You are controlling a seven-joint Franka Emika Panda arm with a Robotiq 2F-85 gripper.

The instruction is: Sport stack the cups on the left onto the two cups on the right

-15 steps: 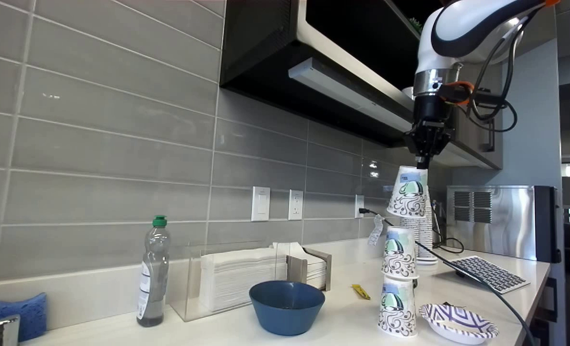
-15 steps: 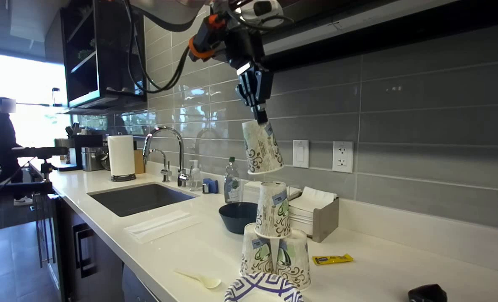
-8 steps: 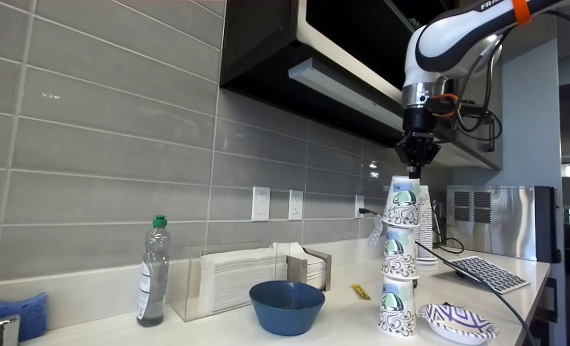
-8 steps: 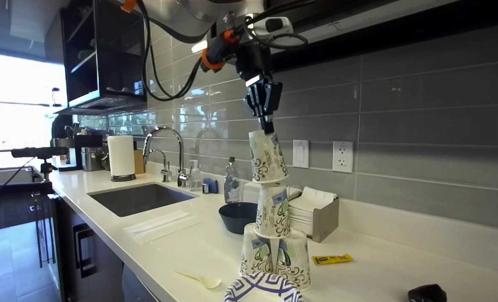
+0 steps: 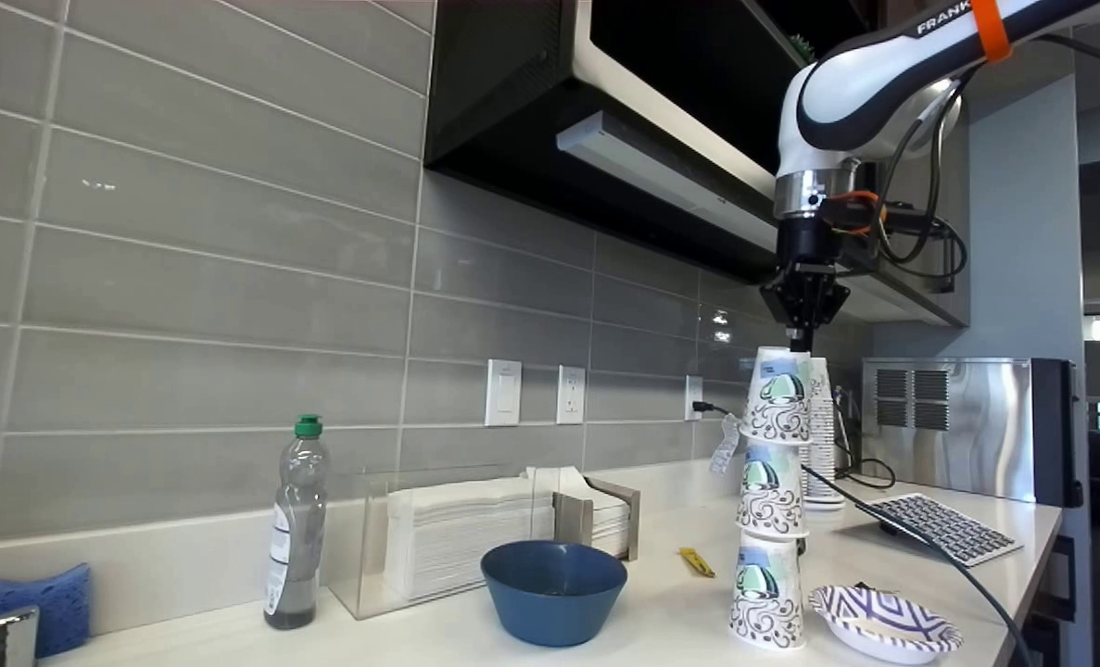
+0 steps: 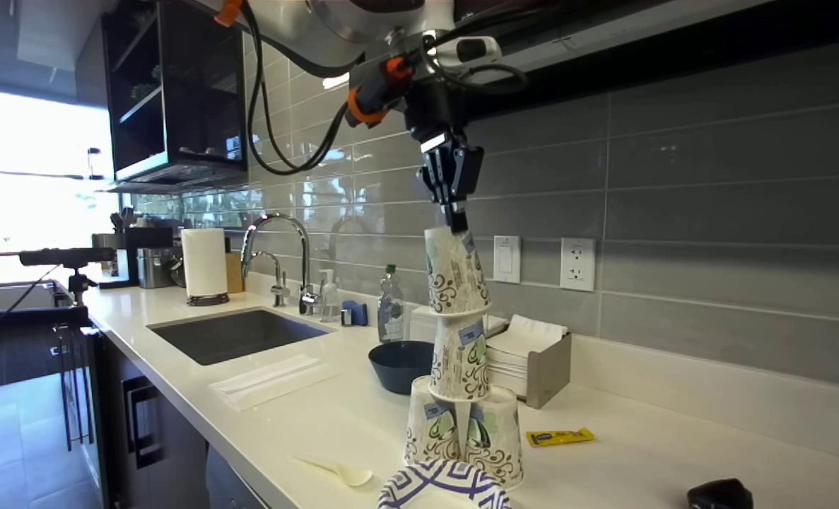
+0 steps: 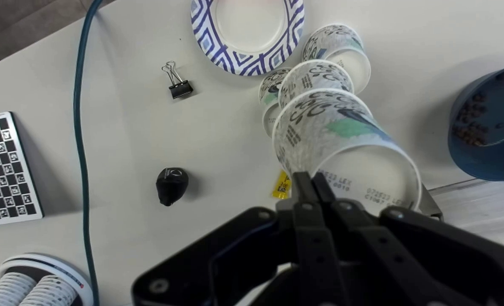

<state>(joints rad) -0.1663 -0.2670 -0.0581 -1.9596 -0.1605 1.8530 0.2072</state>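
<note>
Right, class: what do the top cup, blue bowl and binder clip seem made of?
Top cup: probably paper, matte, with printed swirls and a lipped rim.
Blue bowl: ceramic or plastic, unclear; smooth, evenly coloured wall.
Binder clip: likely metal; shiny wire handles, black body.

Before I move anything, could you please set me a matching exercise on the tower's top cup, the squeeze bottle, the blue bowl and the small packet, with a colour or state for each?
Column one
1) tower's top cup
2) squeeze bottle
3) blue bowl
4) small packet

Column two
A) fitted with a green cap
B) yellow, lying on the counter
C) pinched at its upper edge by the pincer
D) holding small brown pieces

Right pairs: 1-C, 2-A, 3-D, 4-B.
</note>
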